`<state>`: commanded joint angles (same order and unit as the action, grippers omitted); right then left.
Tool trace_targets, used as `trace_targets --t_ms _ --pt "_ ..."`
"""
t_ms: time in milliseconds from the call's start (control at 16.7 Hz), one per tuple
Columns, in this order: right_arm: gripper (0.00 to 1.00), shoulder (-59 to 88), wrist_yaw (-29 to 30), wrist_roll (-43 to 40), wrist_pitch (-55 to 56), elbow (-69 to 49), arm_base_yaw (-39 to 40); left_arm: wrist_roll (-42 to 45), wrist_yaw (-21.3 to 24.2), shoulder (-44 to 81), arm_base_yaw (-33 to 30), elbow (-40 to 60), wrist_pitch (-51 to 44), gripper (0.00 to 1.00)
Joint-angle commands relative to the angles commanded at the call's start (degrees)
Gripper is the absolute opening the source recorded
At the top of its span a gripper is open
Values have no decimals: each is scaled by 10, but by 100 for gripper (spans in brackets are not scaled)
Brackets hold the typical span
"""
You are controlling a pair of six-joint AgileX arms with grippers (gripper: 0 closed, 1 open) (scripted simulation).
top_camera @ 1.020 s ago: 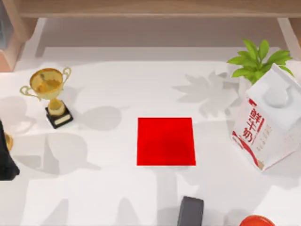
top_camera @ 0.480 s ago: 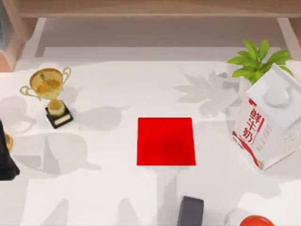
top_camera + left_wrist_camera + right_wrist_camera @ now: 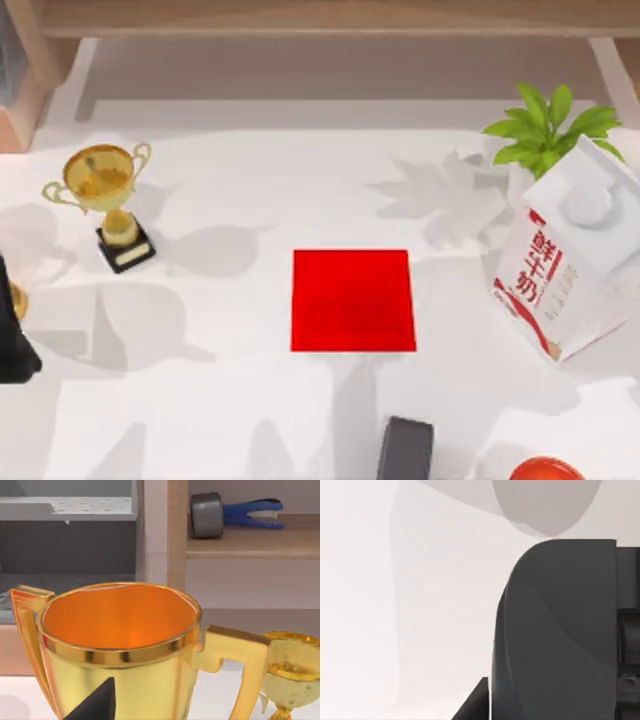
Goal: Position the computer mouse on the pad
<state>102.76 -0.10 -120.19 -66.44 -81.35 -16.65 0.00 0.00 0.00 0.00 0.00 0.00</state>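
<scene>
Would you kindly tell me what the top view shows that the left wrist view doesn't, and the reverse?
Top view, not the left wrist view: the pad, a milk carton and a green plant. Left wrist view, not the top view: a blue stapler beside a grey cylinder. Both: the small gold trophy.

An office-like room: a white desk (image 3: 250, 400) carries a gold trophy cup (image 3: 105, 195), a potted green plant (image 3: 548, 128), and a wooden shelf (image 3: 250, 542) holds a blue stapler (image 3: 252, 514)
</scene>
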Motion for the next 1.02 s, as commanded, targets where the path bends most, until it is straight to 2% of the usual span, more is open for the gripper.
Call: trace_targets --t_ms 180,420,1020 --pt "0 -14 -16 86 -13 -38 27 0 0 0 0 0 0 100" --pt "0 -27 -42 277 -40 -114 89 0 0 0 0 0 0 100" --pt "0 32 -81 936 -93 -309 303 0 0 0 0 0 0 100"
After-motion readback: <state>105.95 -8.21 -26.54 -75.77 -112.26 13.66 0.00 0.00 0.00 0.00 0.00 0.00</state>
